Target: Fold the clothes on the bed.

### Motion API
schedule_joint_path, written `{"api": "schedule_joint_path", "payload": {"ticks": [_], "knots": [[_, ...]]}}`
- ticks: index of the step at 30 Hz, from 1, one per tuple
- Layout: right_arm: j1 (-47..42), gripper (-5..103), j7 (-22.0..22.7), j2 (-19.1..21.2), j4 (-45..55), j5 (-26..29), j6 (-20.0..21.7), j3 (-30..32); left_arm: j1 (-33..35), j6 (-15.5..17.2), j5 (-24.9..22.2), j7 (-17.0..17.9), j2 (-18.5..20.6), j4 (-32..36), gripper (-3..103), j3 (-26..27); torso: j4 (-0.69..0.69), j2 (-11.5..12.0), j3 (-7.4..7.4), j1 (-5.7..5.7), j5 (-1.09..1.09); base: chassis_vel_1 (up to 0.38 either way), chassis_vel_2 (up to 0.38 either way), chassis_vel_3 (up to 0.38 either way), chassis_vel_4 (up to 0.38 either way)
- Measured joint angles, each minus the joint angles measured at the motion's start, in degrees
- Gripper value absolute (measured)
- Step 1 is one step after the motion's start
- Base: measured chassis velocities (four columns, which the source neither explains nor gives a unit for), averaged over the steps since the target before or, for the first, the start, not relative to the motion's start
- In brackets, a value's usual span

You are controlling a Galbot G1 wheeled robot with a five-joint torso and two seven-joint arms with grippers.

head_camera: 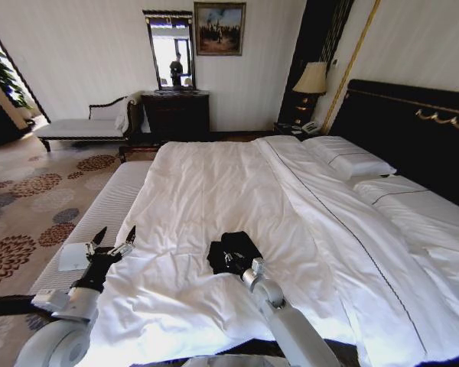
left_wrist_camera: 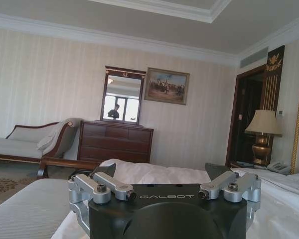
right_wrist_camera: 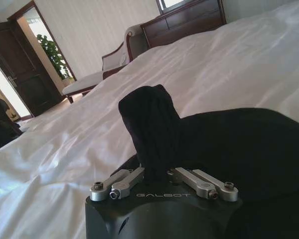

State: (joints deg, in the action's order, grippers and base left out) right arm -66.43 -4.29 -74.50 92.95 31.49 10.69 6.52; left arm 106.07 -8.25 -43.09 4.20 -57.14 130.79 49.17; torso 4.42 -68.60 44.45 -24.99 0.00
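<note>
The clothes point(head_camera: 236, 249) are a small black bundle lying on the white duvet of the bed point(head_camera: 214, 183), near its front edge. My right gripper point(head_camera: 234, 261) sits at the bundle's near side, shut on the fabric. In the right wrist view a ridge of the black clothes point(right_wrist_camera: 152, 124) stands up from between the closed fingers of the right gripper point(right_wrist_camera: 157, 167). My left gripper point(head_camera: 116, 233) is open, its fingers pointing forward, over the bed's left edge and well apart from the clothes. The left wrist view shows the left gripper point(left_wrist_camera: 162, 172) holding nothing.
A pale bench point(head_camera: 99, 210) runs along the bed's left side with a white sheet of paper point(head_camera: 73, 256) on it. Pillows point(head_camera: 350, 158) and the black headboard point(head_camera: 413, 126) lie to the right. A chaise point(head_camera: 80, 126), dresser point(head_camera: 176, 115) and lamp point(head_camera: 312, 79) stand by the far wall.
</note>
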Motion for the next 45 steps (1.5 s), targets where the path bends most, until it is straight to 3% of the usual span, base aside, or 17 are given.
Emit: {"api": "schedule_joint_path", "payload": {"ticks": [9,20,23,26,28,32,33,39,45], "knots": [[-0.98,7,-0.64,3.74,2.71,-0.92,0.20,-1.08,0.00,0.00,0.00,0.00,0.00,0.00,100,0.00,0.00,0.00,0.00,0.00,0.00,0.000,0.000,0.000,0.000],[0.04,4,-0.07,4.55,1.32,-2.40,0.19,-4.26,0.00,0.00,0.00,0.00,0.00,0.00,100,0.00,0.00,-0.01,0.00,0.00,0.00,0.000,0.000,0.000,0.000],[0.35,19,0.10,4.56,1.27,-2.50,0.22,-4.56,0.00,0.00,0.00,0.00,0.00,0.00,100,0.00,0.00,0.00,0.00,0.00,0.00,0.000,0.000,0.000,0.000],[0.37,24,0.24,4.45,1.27,-2.63,0.13,-4.69,0.00,0.00,0.00,0.00,0.00,0.00,100,0.00,0.00,-0.01,0.00,0.00,0.00,0.000,0.000,0.000,0.000],[0.29,35,0.60,4.09,1.55,-2.67,-0.18,-4.72,0.00,0.00,0.00,0.00,0.00,0.00,100,0.00,0.00,-0.01,0.00,0.00,0.00,0.000,0.000,0.000,0.000],[-0.23,45,0.89,3.89,3.28,-2.76,-0.29,-4.81,0.00,0.00,0.00,0.00,0.00,0.00,100,0.00,0.00,-0.01,0.00,0.00,0.00,0.000,0.000,0.000,0.000],[-0.87,56,0.86,3.89,5.12,-2.94,-0.41,-4.97,0.00,0.00,0.00,0.00,0.00,0.00,100,0.00,0.00,0.00,0.00,0.00,0.00,0.000,0.000,0.000,0.000],[-3.42,73,1.26,4.17,10.57,-3.04,-0.46,-5.40,0.00,0.00,0.00,0.00,0.00,0.00,100,0.00,0.00,-0.01,0.00,0.00,0.00,0.000,0.000,0.000,0.000],[-4.87,94,2.07,3.01,13.13,-2.90,-4.59,-1.23,0.00,0.00,0.00,0.00,0.00,0.00,100,0.00,0.00,-0.01,0.00,0.00,0.00,0.000,0.000,0.000,0.000]]}}
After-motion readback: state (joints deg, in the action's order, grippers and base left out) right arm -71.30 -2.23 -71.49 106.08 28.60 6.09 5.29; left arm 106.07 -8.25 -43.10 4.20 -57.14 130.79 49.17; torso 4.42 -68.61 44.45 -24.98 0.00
